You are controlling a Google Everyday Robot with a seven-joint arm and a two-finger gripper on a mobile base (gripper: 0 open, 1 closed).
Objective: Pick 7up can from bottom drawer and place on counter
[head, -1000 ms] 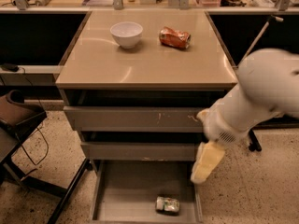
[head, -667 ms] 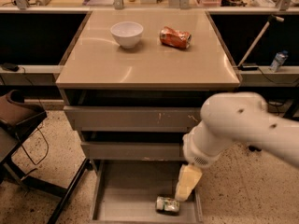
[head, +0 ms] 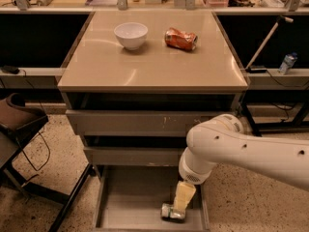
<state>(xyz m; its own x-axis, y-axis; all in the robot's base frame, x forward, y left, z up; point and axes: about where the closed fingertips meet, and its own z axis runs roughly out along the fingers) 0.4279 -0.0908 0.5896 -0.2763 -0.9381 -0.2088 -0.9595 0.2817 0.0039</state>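
7up can (head: 173,212), where is it?

– On its side on the floor of the bottom drawer (head: 130,202), lower middle of the frame, near the drawer's front right corner. It lies where it lay a second ago.

– And the gripper (head: 179,206)?

– Right at the can, its tip meeting the can's upper right side or hanging just over it. Which of the two, I cannot tell. How the jaws stand I cannot tell either.

– What changed?

– A second ago the gripper hung higher and further right, by the drawer's right wall. The arm (head: 241,149) has since swung left and down, and now comes in from the right edge of the frame.

– So the task?

– I judge the reach nearly done and the grasp next. Lifting is still to come.

– Room on the counter (head: 149,66)?

– In the upper middle it carries a bowl (head: 131,35) and an orange can (head: 180,38) along its far side.
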